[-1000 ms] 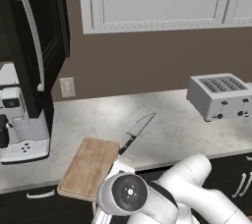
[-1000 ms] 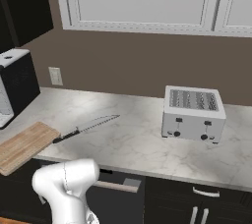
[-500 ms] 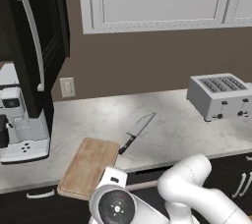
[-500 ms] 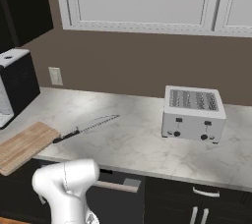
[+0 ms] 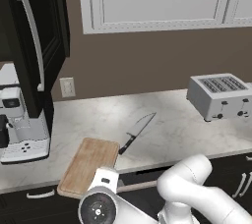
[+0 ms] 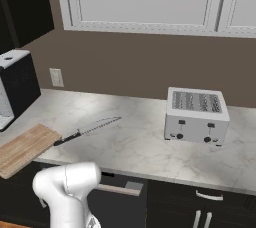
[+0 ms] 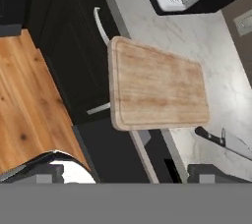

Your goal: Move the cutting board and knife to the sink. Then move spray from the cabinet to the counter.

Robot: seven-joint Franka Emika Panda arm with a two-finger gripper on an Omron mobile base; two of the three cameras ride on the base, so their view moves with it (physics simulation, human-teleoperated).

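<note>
Right above the end effector in the hand view, the cutting board is overhanging the table edge. Fingers are sitting wide apart, gripping nothing, and the knife is lying just off to the side.

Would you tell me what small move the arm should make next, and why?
Probably bring the open gripper toward the cutting board and down to its overhanging edge: the board lies untouched on the counter, jutting past its front, with the knife beside it.

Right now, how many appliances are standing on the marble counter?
2. A silver four-slot toaster stands at the right end of the pale marble counter; a white coffee machine stands at the left end beneath the black wall cabinet. Others may sit beyond these views.
</note>
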